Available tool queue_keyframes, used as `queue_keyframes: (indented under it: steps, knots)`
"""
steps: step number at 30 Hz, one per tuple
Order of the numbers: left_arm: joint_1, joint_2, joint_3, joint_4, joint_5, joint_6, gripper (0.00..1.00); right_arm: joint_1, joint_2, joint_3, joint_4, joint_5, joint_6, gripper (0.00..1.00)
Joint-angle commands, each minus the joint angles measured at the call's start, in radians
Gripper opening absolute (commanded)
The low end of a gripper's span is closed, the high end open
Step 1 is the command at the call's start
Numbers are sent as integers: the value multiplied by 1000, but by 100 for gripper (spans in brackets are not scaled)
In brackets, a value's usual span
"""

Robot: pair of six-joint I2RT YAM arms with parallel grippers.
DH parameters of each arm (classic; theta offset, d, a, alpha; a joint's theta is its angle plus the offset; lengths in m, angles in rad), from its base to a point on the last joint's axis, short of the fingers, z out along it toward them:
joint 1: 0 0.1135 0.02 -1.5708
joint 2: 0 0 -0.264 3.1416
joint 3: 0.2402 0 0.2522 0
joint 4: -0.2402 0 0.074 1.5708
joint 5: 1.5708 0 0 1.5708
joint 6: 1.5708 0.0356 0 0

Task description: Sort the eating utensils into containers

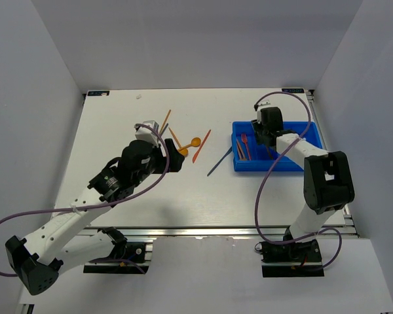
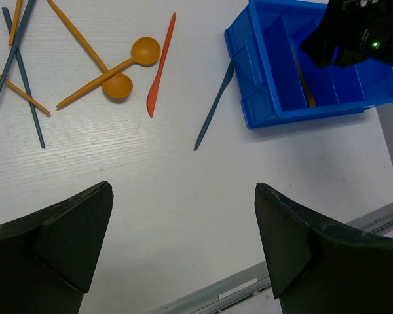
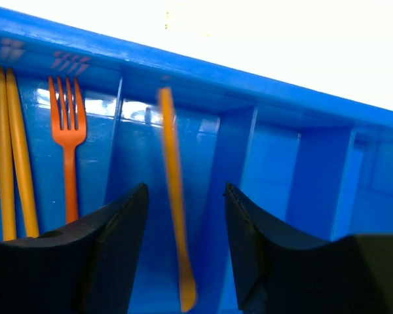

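The blue tray [image 1: 268, 168] stands at the right of the table. My right gripper [image 3: 186, 190] hangs open just above it. A blurred orange utensil [image 3: 173, 196] lies lengthwise in the compartment below, between the jaws and clear of both. One compartment over are an orange fork [image 3: 69, 144] and two orange sticks [image 3: 13, 150]. Loose on the table left of the tray [image 2: 262, 108] are two orange spoons [image 2: 144, 50], a red knife [image 2: 160, 65], a dark blue knife [image 2: 215, 104], orange sticks [image 2: 78, 34] and dark blue sticks [image 2: 23, 72]. My left gripper [image 2: 183, 190] is open and empty, near these.
Purple cables [image 1: 265, 196] loop from both arms. An aluminium rail [image 2: 249, 288] marks the table's near edge. White walls close in the back and both sides. The two right-hand compartments [image 3: 275, 176] of the tray show no utensils in the right wrist view.
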Motion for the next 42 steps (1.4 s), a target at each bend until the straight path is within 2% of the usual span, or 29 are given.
queue_keyframes:
  steps: [1, 9, 14, 15, 17, 22, 26, 29, 33, 35, 36, 38, 39, 40, 42]
  knots:
    - [-4, -21, -14, 21, 23, 4, 98, 0, -95, 18, 4, 28, 14, 58]
    - [-3, 2, -28, 51, 31, -5, 98, -2, -138, 58, -38, 41, 69, 60]
    - [-4, 35, -30, 61, -12, -14, 98, 15, -165, 144, -208, -99, 281, 58]
    - [-4, 49, -25, 64, -20, -14, 98, 38, -193, 144, -219, -101, 340, 65]
    - [-4, 115, 10, 57, -35, -10, 98, 65, -300, 115, -225, -98, 391, 89]
    - [-4, 223, 85, 51, -61, 16, 98, 119, -524, 12, -234, -139, 505, 89]
    - [-4, 308, 107, 90, -168, 68, 98, 119, -600, -28, -303, -127, 504, 89]
    - [-4, 385, 166, 75, -193, 133, 98, 121, -658, -63, -349, -125, 476, 89]
    - [-4, 604, 309, 17, -149, 199, 98, 121, -718, -97, -394, -116, 461, 89]
    - [-4, 702, 393, 37, -106, 245, 95, 119, -744, -103, -415, -122, 462, 89]
    - [-3, 703, 394, 37, -88, 263, 94, 121, -744, -103, -423, -124, 462, 89]
    - [4, 791, 444, 72, -42, 308, 89, 119, -759, -108, -433, -128, 468, 89]
    - [22, 824, 470, 77, -11, 317, 85, 121, -767, -111, -435, -137, 471, 89]
    - [33, 898, 545, 54, 47, 319, 76, 121, -779, -119, -437, -143, 474, 88]
    - [56, 971, 628, 23, 71, 326, 70, 121, -797, -122, -449, -160, 476, 88]
